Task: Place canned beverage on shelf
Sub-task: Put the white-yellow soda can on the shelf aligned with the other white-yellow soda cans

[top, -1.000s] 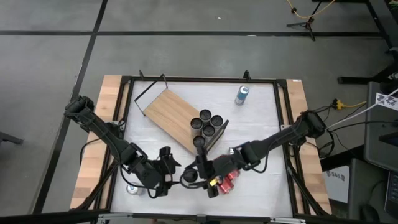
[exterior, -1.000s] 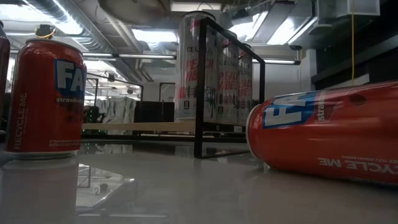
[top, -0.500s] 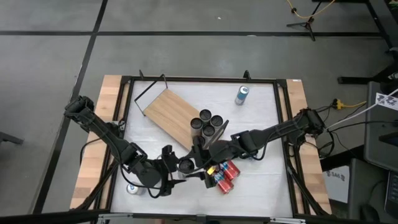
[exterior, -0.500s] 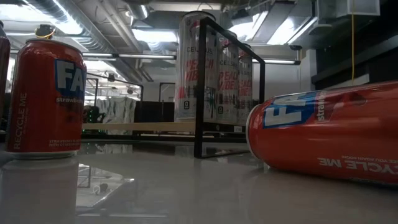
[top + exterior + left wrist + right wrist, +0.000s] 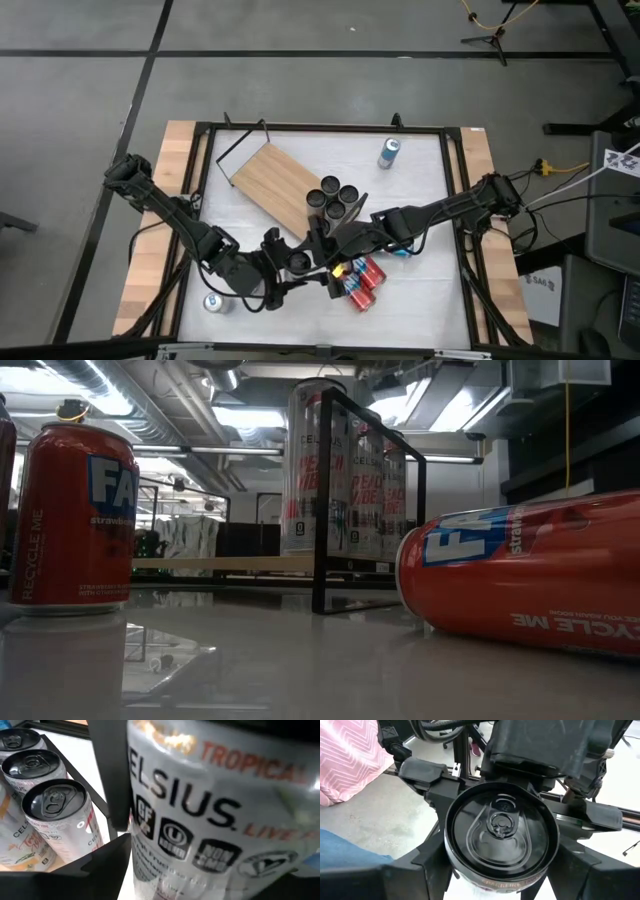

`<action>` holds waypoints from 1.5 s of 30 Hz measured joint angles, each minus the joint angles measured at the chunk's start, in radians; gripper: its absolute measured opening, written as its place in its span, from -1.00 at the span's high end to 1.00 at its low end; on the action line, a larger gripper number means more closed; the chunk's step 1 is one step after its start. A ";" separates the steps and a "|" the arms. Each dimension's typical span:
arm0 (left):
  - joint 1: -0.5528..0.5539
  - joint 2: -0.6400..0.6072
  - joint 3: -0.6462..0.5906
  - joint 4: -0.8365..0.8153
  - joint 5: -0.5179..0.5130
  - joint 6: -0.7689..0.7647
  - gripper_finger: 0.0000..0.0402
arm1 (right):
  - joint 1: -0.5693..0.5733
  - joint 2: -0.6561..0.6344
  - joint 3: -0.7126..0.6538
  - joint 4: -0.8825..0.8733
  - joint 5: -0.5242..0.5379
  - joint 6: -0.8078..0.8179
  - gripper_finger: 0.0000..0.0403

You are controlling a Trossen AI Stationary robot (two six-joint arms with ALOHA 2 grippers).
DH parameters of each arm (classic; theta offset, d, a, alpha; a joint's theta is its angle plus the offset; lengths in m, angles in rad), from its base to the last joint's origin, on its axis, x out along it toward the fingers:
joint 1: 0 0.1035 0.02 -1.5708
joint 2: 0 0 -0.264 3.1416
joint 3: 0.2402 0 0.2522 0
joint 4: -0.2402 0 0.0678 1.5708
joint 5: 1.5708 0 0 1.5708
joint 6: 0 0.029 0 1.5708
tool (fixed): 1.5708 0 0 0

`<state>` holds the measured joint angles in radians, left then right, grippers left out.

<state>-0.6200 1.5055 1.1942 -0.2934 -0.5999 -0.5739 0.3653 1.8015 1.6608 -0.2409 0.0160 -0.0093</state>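
A silver Celsius can (image 5: 297, 261) stands upright between my two grippers, just near of the shelf's near corner. It fills the left wrist view (image 5: 210, 810), and its dark top shows in the right wrist view (image 5: 500, 827). My left gripper (image 5: 285, 266) is shut on it from the left. My right gripper (image 5: 318, 250) is over it, with a finger on either side. The shelf (image 5: 272, 180) is a light-wood board on a black wire frame. Several cans (image 5: 333, 198) stand upright on its right end. My left gripper pinches the can's side wall (image 5: 150, 845) between its two fingers, slanting down from the table's left. The can is upright; its base is hidden. My right gripper comes from the table's right, slanting down. Its fingers (image 5: 420, 865) lie along the can's two opposite sides below the top rim (image 5: 455, 865), which hides the touching place.
Red cans (image 5: 360, 282) lie and stand on the table just right of the grippers; the low view shows one upright (image 5: 75, 505) and one lying (image 5: 530, 575). A blue can (image 5: 388, 152) stands at the far right. A small can (image 5: 212, 303) stands near the front left.
My right gripper has stayed on the Celsius can and moved a little toward the table's far edge. My left gripper has carried the can a little toward the far edge, closer to the shelf, keeping it upright.
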 joint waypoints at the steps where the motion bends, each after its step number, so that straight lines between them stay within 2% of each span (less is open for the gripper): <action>1: 0.000 0.000 0.000 0.001 -0.001 0.000 -0.51 | 0.000 0.000 0.000 0.000 0.000 0.000 -0.27; 11: 0.003 0.000 0.000 -0.001 0.001 0.011 -0.23 | 0.000 0.000 0.000 -0.003 0.001 0.000 -0.27; 28: 0.003 0.000 0.000 -0.001 0.000 0.010 -0.22 | 0.000 0.000 0.000 -0.005 0.001 0.004 -0.28; 31: 0.003 0.000 0.000 -0.001 0.000 0.007 -0.22 | 0.000 0.000 0.000 -0.009 0.001 0.004 -0.38; 39: 0.006 0.000 0.000 -0.006 -0.020 0.004 -0.22 | 0.001 -0.012 0.000 -0.043 -0.002 0.005 -0.85; 45: 0.005 -0.045 0.000 -0.023 -0.060 0.024 -0.22 | 0.001 -0.125 -0.001 -0.121 0.032 0.004 -0.97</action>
<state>-0.6151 1.4602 1.1938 -0.3163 -0.6599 -0.5503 0.3667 1.6764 1.6600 -0.3619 0.0476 -0.0054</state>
